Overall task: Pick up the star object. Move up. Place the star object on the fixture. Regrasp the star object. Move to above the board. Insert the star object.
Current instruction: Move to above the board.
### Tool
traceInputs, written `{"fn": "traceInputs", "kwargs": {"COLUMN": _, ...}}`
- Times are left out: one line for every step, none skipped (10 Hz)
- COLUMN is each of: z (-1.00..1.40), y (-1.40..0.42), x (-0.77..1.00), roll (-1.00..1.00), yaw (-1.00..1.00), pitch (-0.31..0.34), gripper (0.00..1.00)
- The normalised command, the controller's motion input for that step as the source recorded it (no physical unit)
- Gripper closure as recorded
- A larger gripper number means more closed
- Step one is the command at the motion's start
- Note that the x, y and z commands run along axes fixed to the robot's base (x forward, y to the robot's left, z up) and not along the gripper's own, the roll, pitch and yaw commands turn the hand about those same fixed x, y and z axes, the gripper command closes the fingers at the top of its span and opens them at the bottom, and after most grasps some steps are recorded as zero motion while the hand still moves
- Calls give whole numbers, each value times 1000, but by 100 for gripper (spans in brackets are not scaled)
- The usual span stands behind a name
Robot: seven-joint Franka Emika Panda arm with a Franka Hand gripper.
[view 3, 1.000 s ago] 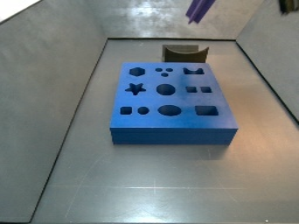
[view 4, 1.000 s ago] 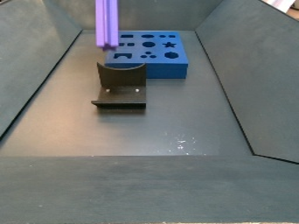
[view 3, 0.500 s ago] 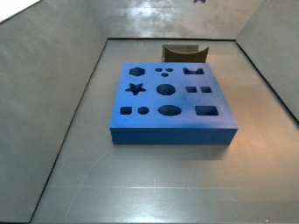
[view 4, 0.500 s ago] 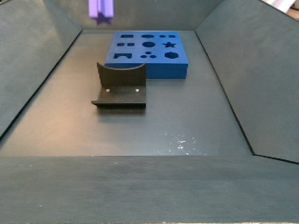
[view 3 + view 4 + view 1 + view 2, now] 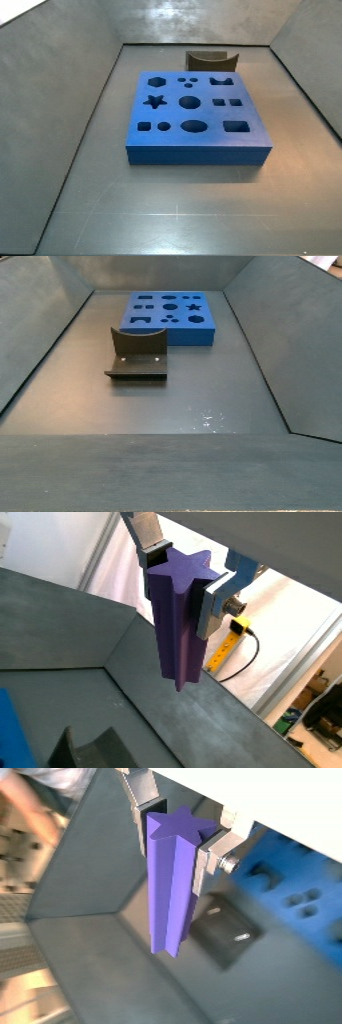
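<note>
In both wrist views my gripper is shut on the star object, a long purple star-section peg hanging at a slant from between the silver fingers. Gripper and peg are high up, out of both side views. The blue board with its shaped holes lies flat on the floor; part of it shows blurred in a wrist view. The dark fixture with a notched top stands just beside the board, and shows blurred below the peg.
Grey sloping walls enclose the floor on all sides. A yellow strip and a cable hang outside the enclosure beyond the wall.
The gripper with the purple peg has risen: it showed at the top of both side views a second ago, only its tip half a second ago, and has now left them.
</note>
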Motion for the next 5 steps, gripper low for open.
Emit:
{"fn": "traceInputs", "kwargs": {"z": 90, "y": -1000, "x": -971, "roll": -1000, "yaw": -144, "pitch": -28, "gripper": 100}}
{"fn": "traceInputs", "kwargs": {"z": 99, "y": -950, "x": -1000, "roll": -1000, "yaw": -140, "pitch": -63, "gripper": 100}}
{"fn": "traceInputs", "kwargs": {"z": 60, "y": -891, "x": -1000, "roll": -1000, "yaw": -132, "pitch": -79, "gripper": 100}}
{"fn": "traceInputs", "kwargs": {"z": 77, "y": -881, "x": -1000, "roll": -1000, "yaw": -137, "pitch": -81, "gripper": 100}}
{"fn": "traceInputs", "kwargs": {"z": 68, "y": -844, "x": -1000, "roll": -1000, "yaw": -144, "pitch": -78, "gripper": 100}}
